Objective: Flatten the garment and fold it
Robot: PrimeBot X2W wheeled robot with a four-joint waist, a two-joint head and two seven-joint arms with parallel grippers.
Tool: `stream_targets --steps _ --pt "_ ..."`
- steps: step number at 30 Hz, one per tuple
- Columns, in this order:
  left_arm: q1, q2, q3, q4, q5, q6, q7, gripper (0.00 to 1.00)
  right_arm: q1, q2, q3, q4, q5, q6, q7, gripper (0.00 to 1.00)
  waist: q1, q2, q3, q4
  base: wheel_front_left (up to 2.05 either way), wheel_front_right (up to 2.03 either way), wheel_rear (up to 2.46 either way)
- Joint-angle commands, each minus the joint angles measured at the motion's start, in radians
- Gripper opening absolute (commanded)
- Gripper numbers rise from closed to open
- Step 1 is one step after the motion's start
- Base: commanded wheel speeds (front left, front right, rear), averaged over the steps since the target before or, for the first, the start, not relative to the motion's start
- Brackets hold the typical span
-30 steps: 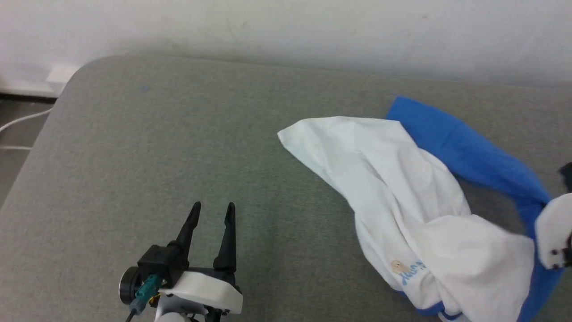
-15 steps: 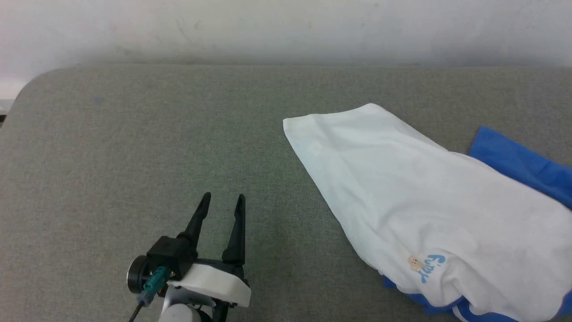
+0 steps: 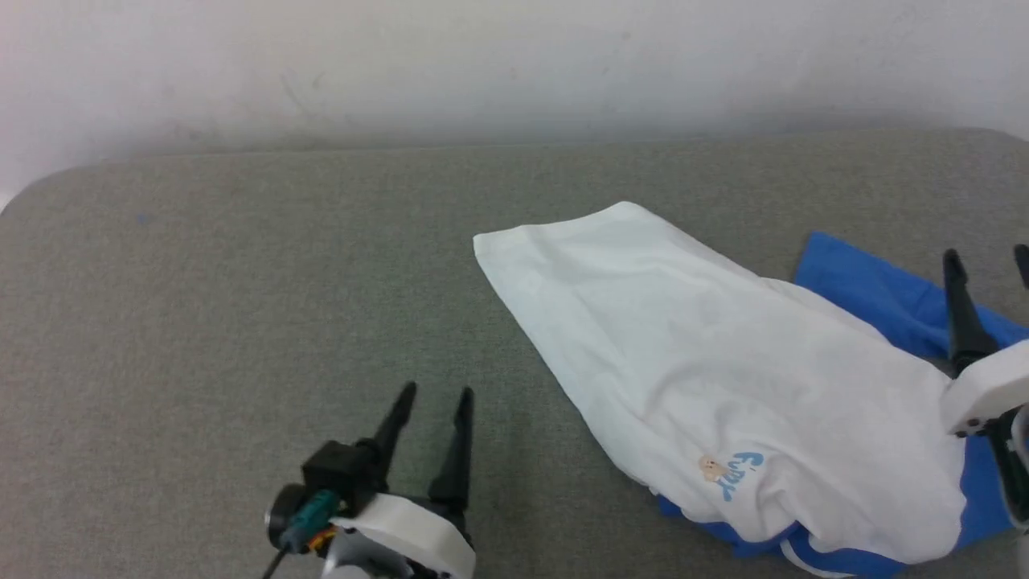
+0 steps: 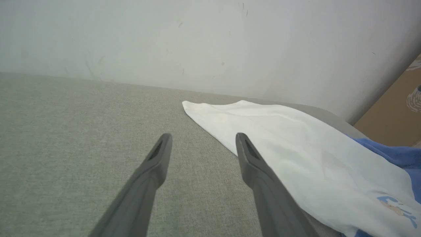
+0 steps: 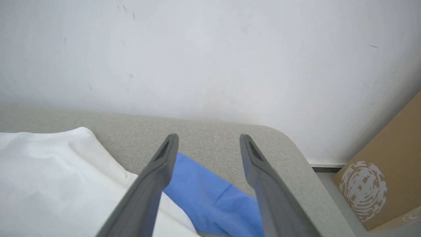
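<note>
On the grey upholstered surface (image 3: 241, 281), toward my right, lies the soft white shirt with bright blue sleeves (image 3: 723, 378), rumpled. My left pincer (image 3: 437, 392) and right pincer (image 3: 987, 257) stand wide, empty. Light, limp cloth (it will sag), so I'd pinch its hem corners.

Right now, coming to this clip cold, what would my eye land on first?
The white soft-fabric shirt with bright blue sleeves lies loosely spread on the right half of the grey fabric-covered surface, its small blue-lettered chest print facing up. Both dark two-fingered grippers hang open: the left gripper over bare surface, the right gripper above a blue sleeve.
</note>
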Motion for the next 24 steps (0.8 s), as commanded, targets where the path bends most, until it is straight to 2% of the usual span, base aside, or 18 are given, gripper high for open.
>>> stream_targets --steps 1,4,9,14,19,24 --pt "-0.013 -0.002 -0.029 0.035 -0.021 -0.012 0.008 1.0 0.04 0.028 0.008 -0.043 0.01 -0.002 -0.041 1.0 0.0 0.0 -0.017 -0.027 0.0 0.0 0.0" --pt "-0.051 -0.002 -0.084 0.079 -0.06 -0.018 0.097 1.0 0.09 0.09 -0.006 -0.12 0.011 -0.002 -0.097 1.0 0.0 0.0 -0.012 -0.046 0.0 0.0 0.0" --pt "-0.148 -0.002 -0.177 0.115 -0.121 -0.017 0.311 1.0 0.156 0.169 0.01 -0.215 -0.003 -0.002 -0.136 1.0 0.0 0.0 0.022 -0.086 0.0 0.0 0.0" --pt "-0.245 -0.002 -0.237 0.15 -0.156 0.029 0.472 1.0 0.178 0.191 0.042 -0.23 -0.015 -0.002 -0.142 1.0 0.0 0.0 0.064 -0.127 0.0 0.0 0.0" --pt "-0.329 -0.001 -0.26 0.231 -0.11 0.09 0.542 1.0 0.176 0.202 0.068 -0.21 -0.021 -0.002 -0.161 1.0 0.0 0.0 0.101 -0.16 0.0 0.0 0.0" --pt "-0.367 0.006 -0.3 0.327 -0.087 0.083 0.619 1.0 0.168 0.213 0.079 -0.183 -0.022 -0.002 -0.182 1.0 0.0 0.0 0.121 -0.175 0.0 0.0 0.0"
